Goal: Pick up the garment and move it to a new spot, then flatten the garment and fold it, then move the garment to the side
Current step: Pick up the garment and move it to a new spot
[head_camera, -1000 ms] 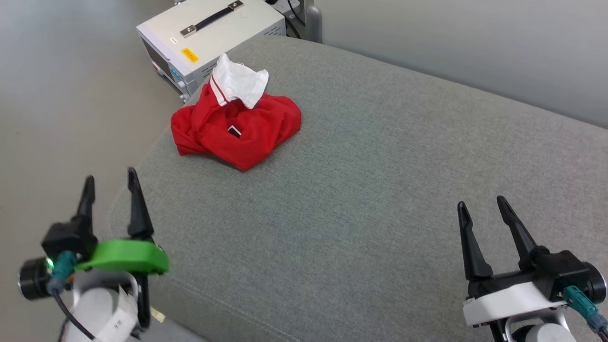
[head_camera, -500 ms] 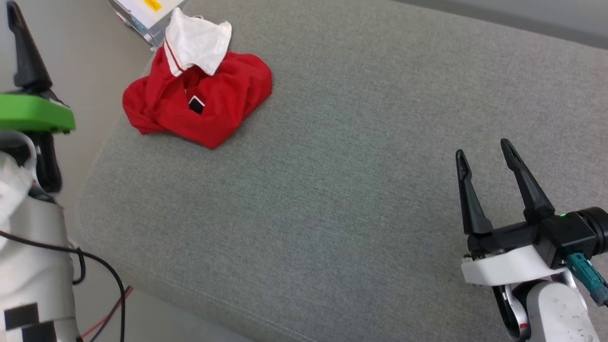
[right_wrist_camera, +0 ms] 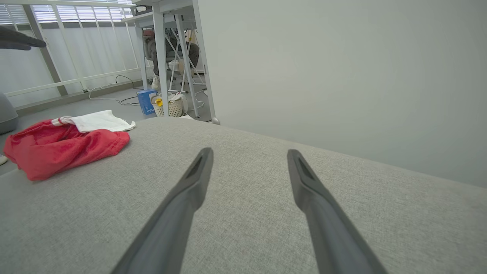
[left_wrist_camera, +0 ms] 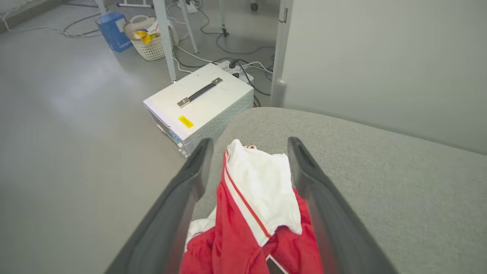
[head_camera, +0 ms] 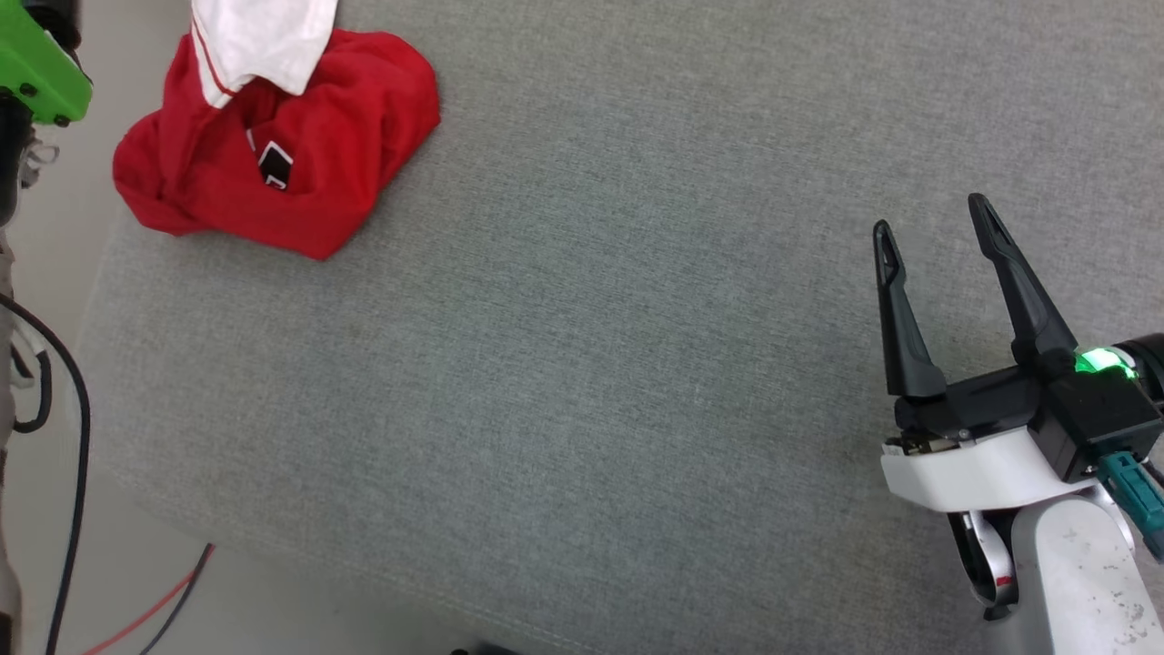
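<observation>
The garment (head_camera: pixel 273 164) lies crumpled in a red heap with a white sleeve on top, near the far left corner of the grey cushion (head_camera: pixel 591 364). A small black tag shows in its folds. In the left wrist view my left gripper (left_wrist_camera: pixel 248 144) is open, and the garment (left_wrist_camera: pixel 258 213) shows between its two fingers; I cannot tell whether they touch it. Its green mount (head_camera: pixel 36 73) sits just left of the heap. My right gripper (head_camera: pixel 930 214) hovers open and empty over the cushion's right side, far from the garment (right_wrist_camera: pixel 64 146).
A white equipment box with a black handle (left_wrist_camera: pixel 199 102) stands on the floor just past the cushion's far left corner. Beyond it are a wicker basket (left_wrist_camera: pixel 150 36), a blue box (left_wrist_camera: pixel 112 30) and table legs. Cables (head_camera: pixel 55 455) lie on the floor at the left. A pale wall (left_wrist_camera: pixel 380 57) backs the cushion.
The head camera has tilted down, shifting the whole picture. My left gripper has moved forward from the near left corner to the garment. Both grippers stay open.
</observation>
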{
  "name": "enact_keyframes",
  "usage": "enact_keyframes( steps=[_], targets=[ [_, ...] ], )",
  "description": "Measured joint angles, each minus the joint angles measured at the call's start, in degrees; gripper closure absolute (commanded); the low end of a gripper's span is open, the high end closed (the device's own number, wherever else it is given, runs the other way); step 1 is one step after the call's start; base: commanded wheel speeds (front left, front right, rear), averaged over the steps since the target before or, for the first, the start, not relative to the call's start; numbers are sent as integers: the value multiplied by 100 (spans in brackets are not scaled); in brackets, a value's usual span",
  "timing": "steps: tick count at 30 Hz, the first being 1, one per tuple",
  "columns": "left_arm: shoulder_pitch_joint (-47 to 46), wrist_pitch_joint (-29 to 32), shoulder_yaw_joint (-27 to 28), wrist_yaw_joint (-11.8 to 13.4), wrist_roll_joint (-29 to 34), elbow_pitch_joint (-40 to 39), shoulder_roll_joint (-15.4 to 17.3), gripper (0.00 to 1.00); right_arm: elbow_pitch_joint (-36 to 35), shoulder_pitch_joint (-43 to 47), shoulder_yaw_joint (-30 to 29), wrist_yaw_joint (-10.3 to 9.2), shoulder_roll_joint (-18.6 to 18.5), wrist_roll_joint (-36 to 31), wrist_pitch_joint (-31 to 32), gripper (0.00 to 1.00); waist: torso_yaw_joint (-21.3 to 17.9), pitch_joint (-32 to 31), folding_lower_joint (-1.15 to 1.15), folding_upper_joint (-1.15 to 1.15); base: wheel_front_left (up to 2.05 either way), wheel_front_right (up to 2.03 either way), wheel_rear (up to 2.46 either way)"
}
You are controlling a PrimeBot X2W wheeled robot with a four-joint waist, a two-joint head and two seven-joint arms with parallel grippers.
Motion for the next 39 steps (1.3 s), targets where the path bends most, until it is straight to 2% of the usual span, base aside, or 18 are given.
enact_keyframes(
  steps=[6, 11, 17, 27, 28, 29, 35, 39],
  targets=[
    [-63, 1495, -808, 0, -926, 116, 421, 0, -76, -71, -11, 0, -1, -19, 0, 0, -184, 281, 0, 0, 0, 0, 0],
    [-68, 2351, -1382, 0, -1492, 120, 599, 0, -79, -121, -18, 0, -1, -65, 0, 0, -306, 495, 0, 0, 0, 0, 0],
    [-66, 2700, -2001, 0, -1759, 391, 650, 0, -94, -255, -5, 0, -1, -78, 0, 0, -419, 740, 0, 0, 0, 0, 0],
    [-270, 2664, -2761, 0, -1863, 788, 710, 0, -86, -302, 34, 0, -1, -78, 0, 0, -531, 921, -1, 0, 0, 0, 0],
    [-277, 2642, -2800, -1, -1893, 816, 710, 53, -81, -302, 34, 0, -1, -78, 0, 0, -532, 917, -1, 0, 0, 0, 0],
    [-296, 2615, -2862, -1, -1933, 837, 712, 100, -77, -302, 34, 0, -2, -78, 0, 0, -532, 908, -1, 0, 0, 0, 0],
    [-336, 2278, -3205, 0, -2072, 922, 749, 100, 8, -302, 36, 0, -1, -57, 0, 0, -525, 770, -1, 0, 0, 0, 0],
    [-348, 1900, -3483, -1, -1911, 968, 780, 100, 88, -300, 44, 0, -1, 51, 0, 0, -522, 565, -1, 0, 0, 0, 0]
  ],
)
